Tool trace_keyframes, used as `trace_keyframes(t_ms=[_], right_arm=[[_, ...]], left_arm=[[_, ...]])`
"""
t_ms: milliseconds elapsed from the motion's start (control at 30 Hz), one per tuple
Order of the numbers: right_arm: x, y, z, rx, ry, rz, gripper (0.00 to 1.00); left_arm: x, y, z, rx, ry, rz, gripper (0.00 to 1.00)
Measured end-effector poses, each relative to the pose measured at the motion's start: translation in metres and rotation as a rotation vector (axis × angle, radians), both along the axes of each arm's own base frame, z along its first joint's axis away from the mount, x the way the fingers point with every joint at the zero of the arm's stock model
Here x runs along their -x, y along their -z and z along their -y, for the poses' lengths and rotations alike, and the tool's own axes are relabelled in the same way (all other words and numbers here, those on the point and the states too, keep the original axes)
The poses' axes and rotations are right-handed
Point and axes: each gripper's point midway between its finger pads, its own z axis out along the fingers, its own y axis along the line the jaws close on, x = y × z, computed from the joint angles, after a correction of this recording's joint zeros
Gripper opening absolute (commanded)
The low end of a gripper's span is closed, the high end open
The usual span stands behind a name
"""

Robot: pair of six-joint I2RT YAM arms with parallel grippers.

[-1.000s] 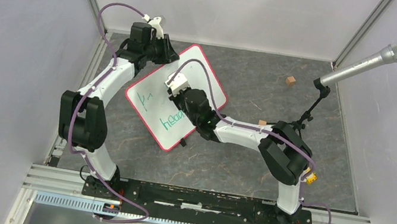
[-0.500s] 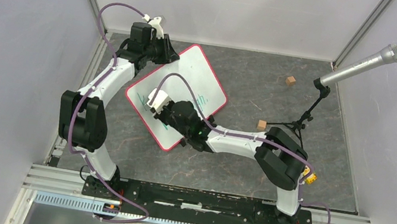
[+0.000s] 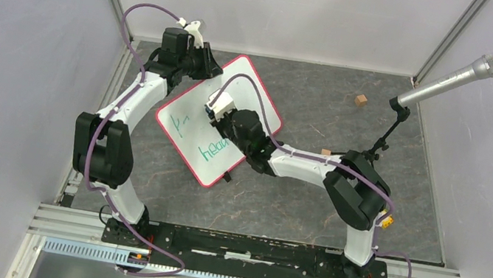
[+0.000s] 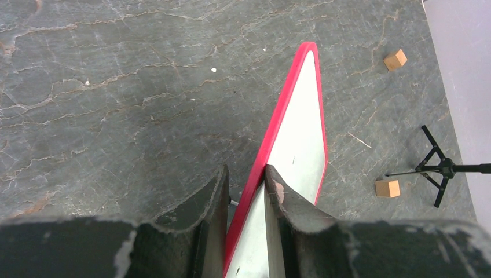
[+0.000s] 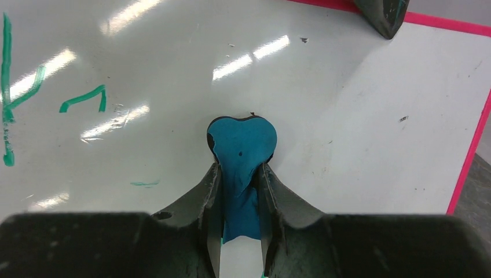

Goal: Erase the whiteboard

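Right wrist view: your right claw (image 5: 240,171) is clamped on a blue eraser (image 5: 242,142) touching the whiteboard (image 5: 359,104) directly beneath it. The green writing (image 5: 84,98) lies off to that claw's left. Your left claw (image 4: 246,179) pinches the whiteboard's edge.

Green handwriting (image 3: 215,150) on the whiteboard (image 3: 188,133) — roughly "hea", otherwise illegible
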Motion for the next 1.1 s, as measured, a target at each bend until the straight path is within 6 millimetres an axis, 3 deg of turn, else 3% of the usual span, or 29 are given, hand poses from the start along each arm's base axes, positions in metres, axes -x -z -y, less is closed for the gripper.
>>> trace_keyframes(t_ms=[167, 367, 433, 567, 767, 833, 1000, 1100], right_arm=[[0.017, 0.000, -0.011, 0.078, -0.043, 0.071, 0.26], [0.064, 0.005, -0.040, 0.166, -0.169, 0.132, 0.26], [0.068, 0.007, -0.041, 0.180, -0.174, 0.135, 0.27], [0.054, 0.010, -0.031, 0.172, -0.137, 0.108, 0.26], [0.009, 0.006, 0.000, 0.099, -0.018, 0.039, 0.26], [0.002, 0.006, 0.005, 0.086, -0.001, 0.026, 0.26], [0.012, 0.003, -0.004, 0.095, -0.012, 0.030, 0.26], [0.031, -0.003, -0.026, 0.120, -0.060, 0.064, 0.26]], left_arm=[[0.001, 0.000, 0.000, 0.000, 0.000, -0.002, 0.23], [0.001, -0.001, 0.000, 0.000, 0.001, -0.001, 0.23], [0.001, -0.001, 0.000, 0.001, 0.002, -0.001, 0.23], [0.001, -0.001, 0.000, 0.001, 0.001, 0.002, 0.23], [0.000, 0.000, 0.000, -0.001, -0.002, 0.004, 0.23], [0.000, -0.001, 0.000, 0.000, -0.001, 0.005, 0.23], [0.000, 0.000, 0.000, -0.001, -0.002, 0.004, 0.23], [0.001, 0.000, 0.000, 0.000, -0.001, 0.003, 0.23]])
